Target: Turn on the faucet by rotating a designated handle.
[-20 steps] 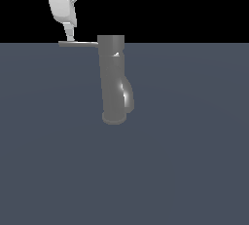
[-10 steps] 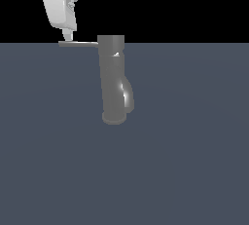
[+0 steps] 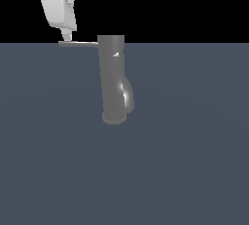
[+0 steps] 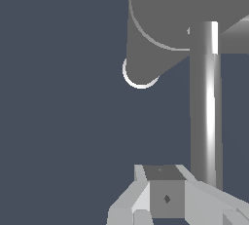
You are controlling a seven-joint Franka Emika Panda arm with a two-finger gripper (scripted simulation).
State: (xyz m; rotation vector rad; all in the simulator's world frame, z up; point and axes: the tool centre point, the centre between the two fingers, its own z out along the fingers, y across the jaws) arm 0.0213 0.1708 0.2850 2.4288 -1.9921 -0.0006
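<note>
The faucet (image 3: 113,83) is a dark grey upright cylinder standing on the flat grey surface, its shiny spout bulge facing the exterior view's right. The handle (image 3: 80,44), a thin grey rod, sticks out from its top toward the exterior view's left. My white gripper (image 3: 66,36) hangs tip down over the rod's outer end, touching or almost touching it. In the wrist view the fingers (image 4: 165,197) are pressed together with nothing between them, and the handle (image 4: 206,97) runs close beside them up to the faucet (image 4: 160,19).
The grey floor (image 3: 185,160) stretches all around the faucet. Black background fills the space above the horizon behind my gripper. Nothing else stands in view.
My gripper has shifted slightly toward the exterior view's left over the rod's end. Faucet and handle look unmoved.
</note>
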